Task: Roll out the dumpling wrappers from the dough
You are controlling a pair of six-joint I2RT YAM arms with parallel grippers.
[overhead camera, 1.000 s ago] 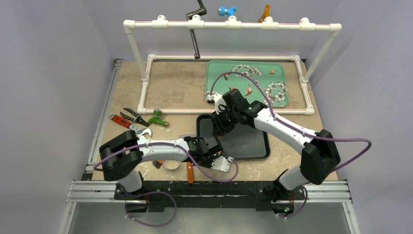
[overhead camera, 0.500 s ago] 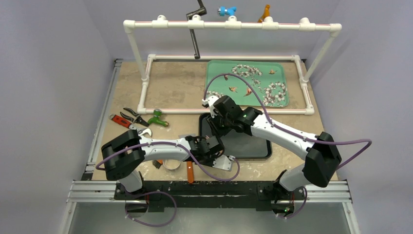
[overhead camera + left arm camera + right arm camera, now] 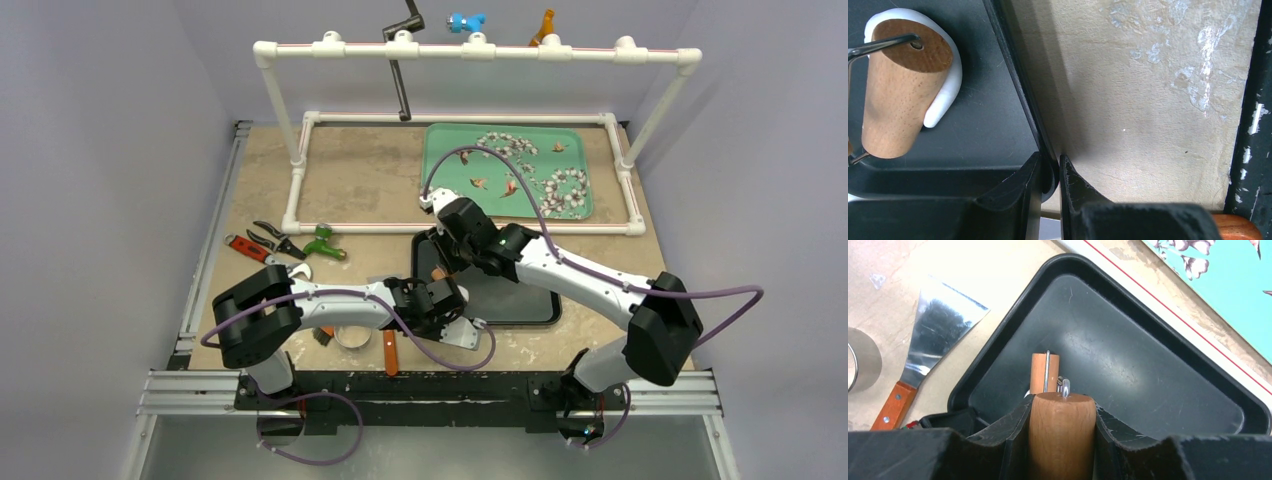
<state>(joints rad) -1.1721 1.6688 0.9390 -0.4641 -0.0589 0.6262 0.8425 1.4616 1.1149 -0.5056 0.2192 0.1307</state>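
Dough [image 3: 945, 85]: a small white pad, flattened and rounded at the edge, lying on the floor of the black tray [image 3: 983, 115] toward its left side. Most of it is hidden under the wooden roller [image 3: 895, 100], which lies across it. No finished round wrapper is visible in any view.

Handling, as I judge it: the dough is soft, light and probably tacky. It gives under pressure and would tear or crease once thin, so I should not pinch it directly. I work it through the roller, and any later lift is best taken from beneath its edge with a flat blade.

Right fingers [image 3: 1013, 440]: clenched on the roller's wooden handle [image 3: 1062, 435], one on each side, with the wire frame running forward to the roller.

Left fingers [image 3: 1020, 192]: nearly closed, pinching the tray's raised rim between them, apparently to steady the tray. They stand apart from the dough.

Surroundings: the tray sits on the tabletop [image 3: 1138, 100]. A metal scraper [image 3: 940, 330] with a wooden handle and a steel ring cutter [image 3: 860, 365] lie beside the tray. A green patterned tray [image 3: 1243, 290] lies beyond.
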